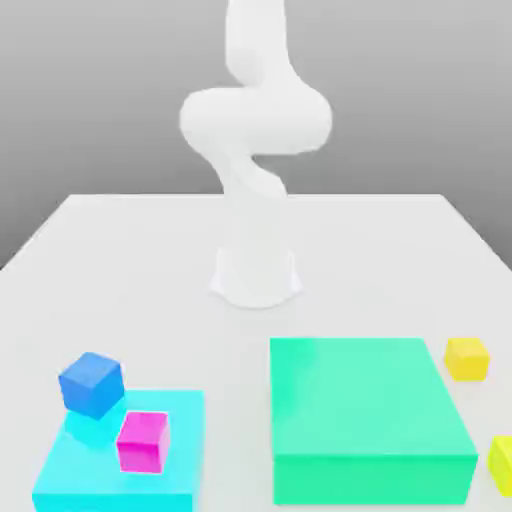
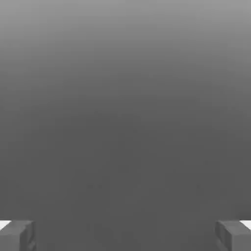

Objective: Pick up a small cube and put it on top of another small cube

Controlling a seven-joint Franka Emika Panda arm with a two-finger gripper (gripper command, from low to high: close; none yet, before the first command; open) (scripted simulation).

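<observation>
Pincer: wide open, with nothing held between the two fingers; the pincer (image 2: 125, 236) is seen in the hand view against plain grey.
Golden-yellow cube: set directly on the worktop (image 1: 350, 250); the golden-yellow cube (image 1: 467, 360) is seen near the far end of the green block, on the exterior view's right of it, with a gap left between them.
Lemon-yellow cube: partly cut off by the picture's edge at the exterior view's right; the lemon-yellow cube (image 1: 503, 466) is placed nearer the camera than the golden-yellow one.
Green block: laid flat; the broad green block (image 1: 365, 400) is topped by nothing.
Cyan block: laid flat on the exterior view's left; the cyan block (image 1: 120, 480) is partly cut off by the lower edge.
Magenta cube: carried on the cyan block; the magenta cube (image 1: 143, 442) is turned slightly.
Blue cube: seen at the cyan block's far left corner; the blue cube (image 1: 92, 385) is turned at an angle, and its support cannot be told.
Arm: white, mounted at the worktop's far part; the arm (image 1: 255, 120) is seen raised above its base.
</observation>
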